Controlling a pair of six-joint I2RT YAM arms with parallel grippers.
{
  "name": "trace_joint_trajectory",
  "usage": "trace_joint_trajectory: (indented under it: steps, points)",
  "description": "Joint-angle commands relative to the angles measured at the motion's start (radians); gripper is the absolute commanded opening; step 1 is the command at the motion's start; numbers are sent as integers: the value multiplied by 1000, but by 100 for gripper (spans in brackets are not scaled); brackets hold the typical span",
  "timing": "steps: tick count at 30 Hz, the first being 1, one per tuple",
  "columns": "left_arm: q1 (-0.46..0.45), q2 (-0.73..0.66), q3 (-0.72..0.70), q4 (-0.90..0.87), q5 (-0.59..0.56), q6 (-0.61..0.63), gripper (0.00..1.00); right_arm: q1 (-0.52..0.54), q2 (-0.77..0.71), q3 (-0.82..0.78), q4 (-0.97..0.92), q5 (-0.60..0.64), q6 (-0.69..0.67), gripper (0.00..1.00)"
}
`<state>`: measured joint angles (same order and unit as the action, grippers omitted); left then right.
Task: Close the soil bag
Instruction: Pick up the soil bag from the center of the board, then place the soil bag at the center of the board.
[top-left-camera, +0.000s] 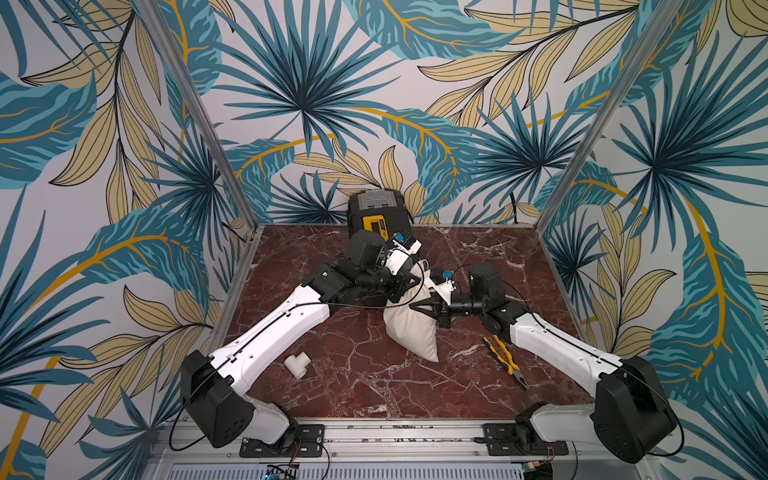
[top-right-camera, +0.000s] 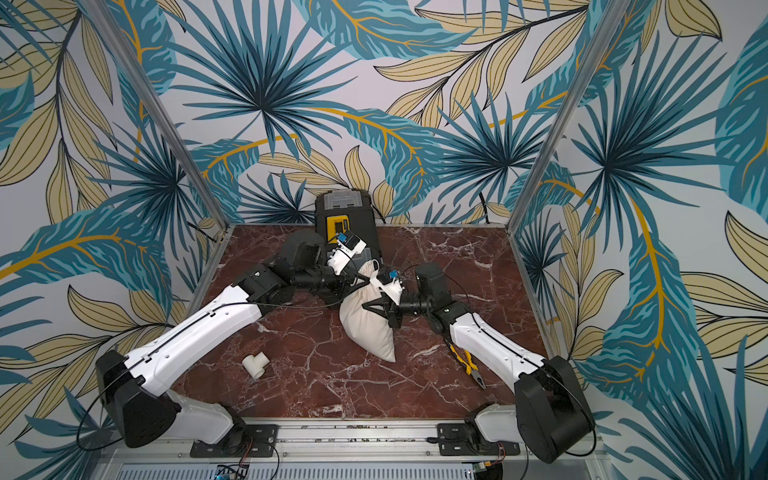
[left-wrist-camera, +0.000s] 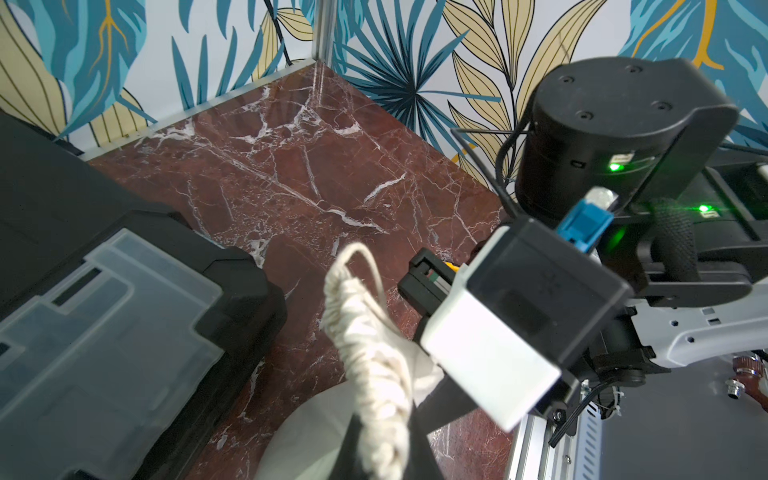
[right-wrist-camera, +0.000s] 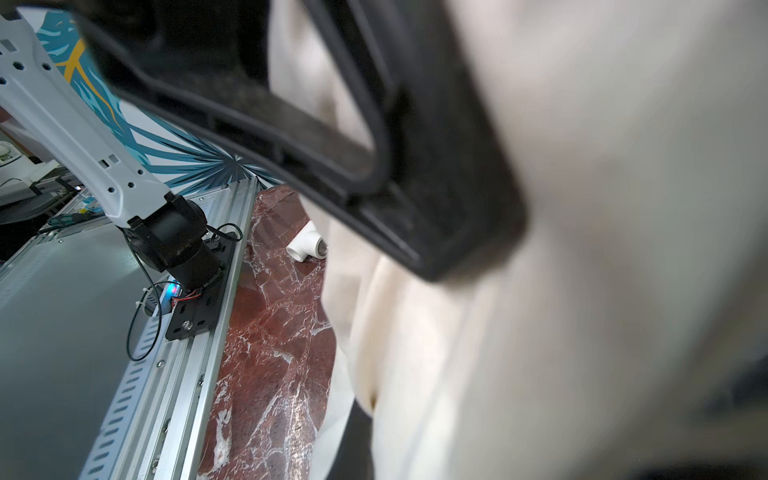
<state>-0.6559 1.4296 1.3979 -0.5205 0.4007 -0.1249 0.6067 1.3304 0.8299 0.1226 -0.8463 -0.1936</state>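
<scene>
Just in front of the toolbox (top-left-camera: 376, 208), the bag (top-left-camera: 409, 332) is held upright. The left gripper (top-left-camera: 404, 286) pinches its gathered neck; the right gripper (top-left-camera: 415, 307), pressed together, lies against its cloth.

The black toolbox (top-left-camera: 376, 208) sits at the rear edge of the red marble tabletop (top-left-camera: 365, 390), close against the back wall. It carries grey translucent lid panels and a yellow latch (the latch faces up). A white plastic pipe tee (top-left-camera: 298, 363) lies front-left on the marble, well apart from the toolbox. Yellow-and-black pliers (top-left-camera: 505, 359) lie front-right, nose toward the front edge. Leaf-patterned wallpaper (top-left-camera: 303, 83) covers all three walls. Aluminium posts (top-left-camera: 199, 112) rise at the rear corners. An aluminium rail (top-left-camera: 395, 436) runs along the front.
</scene>
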Motion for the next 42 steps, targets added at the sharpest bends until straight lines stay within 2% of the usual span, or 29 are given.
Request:
trace_joint_trajectory:
  steps: [1, 8, 13, 15, 16, 18, 19, 20, 26, 32, 37, 42]
  points:
    - [63, -51, 7, 107, -143, -54, 0, 13, -63, 16, -61, -65, 3, 0]
    - [79, 45, 29, -70, -242, -74, 0, 12, -180, 101, -140, -84, 5, 0]
    - [79, 41, -18, -14, -171, -106, 20, 13, -222, 154, -170, -77, 17, 0]
    - [79, 45, -15, -14, -138, -119, 34, 13, -231, 166, -163, -77, 30, 0]
    - [79, 45, -14, -15, -124, -122, 46, 13, -232, 172, -163, -77, 35, 0]
    - [79, 31, -17, -11, -113, -125, 77, 13, -237, 176, -162, -72, 41, 0]
    - [79, 17, -22, -9, -120, -126, 96, 13, -238, 176, -161, -68, 44, 0]
    - [78, 0, -30, -8, -138, -128, 99, 13, -239, 174, -162, -61, 47, 0]
    - [107, -185, -114, 38, -340, -164, 100, 1, -261, 174, -145, 65, 80, 0]
    - [143, -355, -159, -33, -607, -168, 100, -14, -268, 228, -94, 367, 163, 0]
    - [149, -396, -200, -101, -631, -159, 100, -16, -237, 292, -56, 689, 210, 0]
    - [150, -420, -249, -105, -644, -201, 100, -16, -167, 377, -24, 1009, 209, 0]
